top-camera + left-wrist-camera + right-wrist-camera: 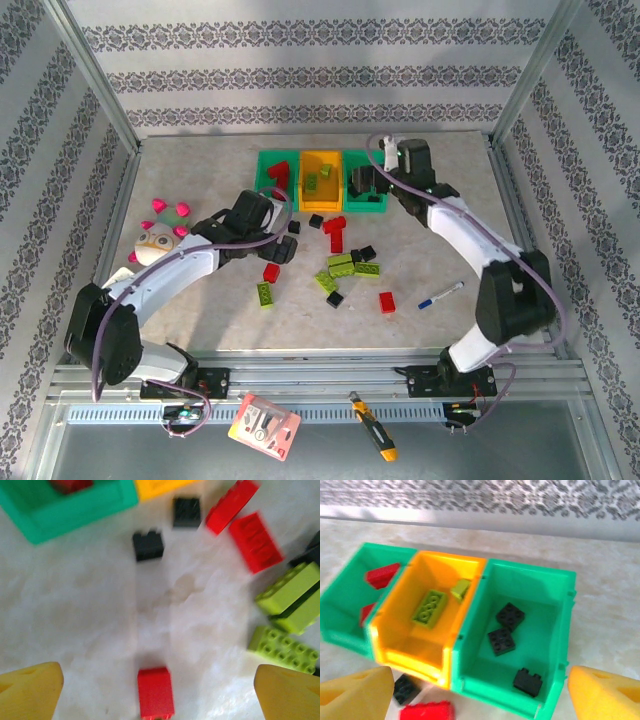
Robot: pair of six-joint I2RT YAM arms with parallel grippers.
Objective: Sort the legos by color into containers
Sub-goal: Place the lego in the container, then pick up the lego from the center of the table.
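Observation:
Three containers stand in a row at the back: a left green bin [272, 181] [345, 625] with red legos, an orange bin [322, 181] [400, 655] with two lime legos, and a right green bin [370, 192] [560, 630] with three black legos [501, 641]. My right gripper [362, 185] [480, 677] hangs open above the right green bin, holding nothing. My left gripper [280, 245] [159, 676] is open low over the table. A small red lego [271, 272] [156, 692] lies between its yellow fingers [30, 692], untouched. Loose red [256, 542], black [148, 545] and lime [287, 587] legos lie ahead.
A plush toy [160, 235] sits left of the left arm. A blue-and-white pen [440, 295] lies on the right. More legos are scattered mid-table [345, 268]. A card [265, 428] and a yellow tool [375, 432] rest on the front rail.

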